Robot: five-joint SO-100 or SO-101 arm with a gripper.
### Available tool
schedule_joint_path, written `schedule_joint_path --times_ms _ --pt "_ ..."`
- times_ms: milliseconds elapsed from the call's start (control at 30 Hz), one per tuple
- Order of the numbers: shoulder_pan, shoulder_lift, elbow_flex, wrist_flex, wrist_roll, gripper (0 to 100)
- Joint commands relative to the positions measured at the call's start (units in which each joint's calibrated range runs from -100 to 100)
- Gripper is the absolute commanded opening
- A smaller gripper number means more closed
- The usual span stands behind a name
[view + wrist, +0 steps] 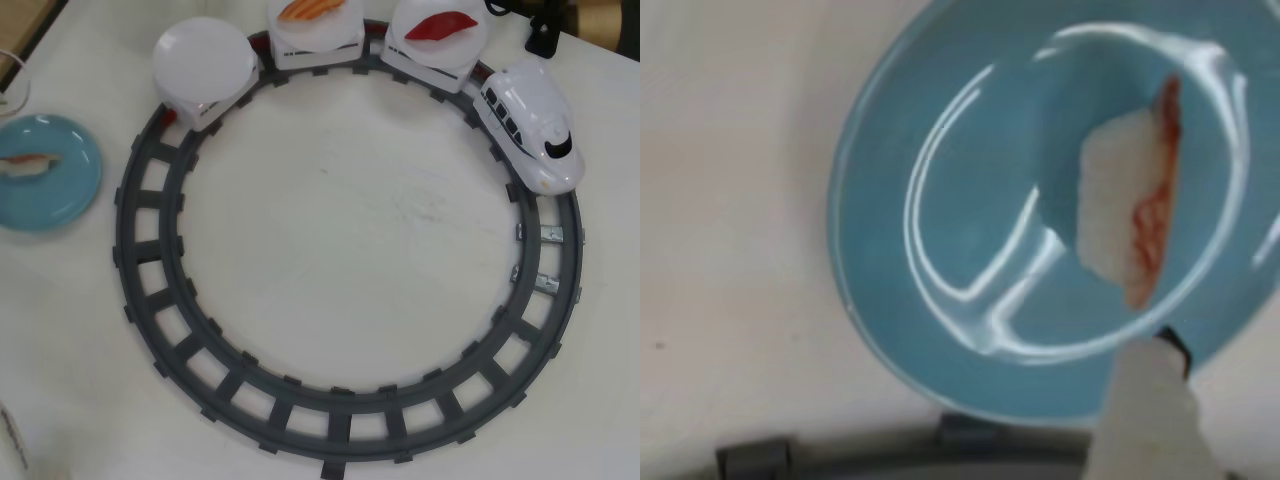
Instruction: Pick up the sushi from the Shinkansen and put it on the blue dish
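At far left of the overhead view, the sushi (28,163) lies on the blue dish (60,195), while the Shinkansen (532,122) sits upper right on the track (150,300). Only one gripper (1150,400) fingertip shows in the wrist view; its opening cannot be judged.

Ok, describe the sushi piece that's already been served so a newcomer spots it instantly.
In the overhead view, look left of the round grey track, to the blue dish. On it lies the sushi, white rice with a red-edged pale top. The orange piece and the red piece ride the train's cars.
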Motion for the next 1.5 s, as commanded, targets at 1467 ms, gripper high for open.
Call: schedule_joint_path --times_ms 1467 --pt "-6.03 -100.35 109.92 -17.94 3.42 3"
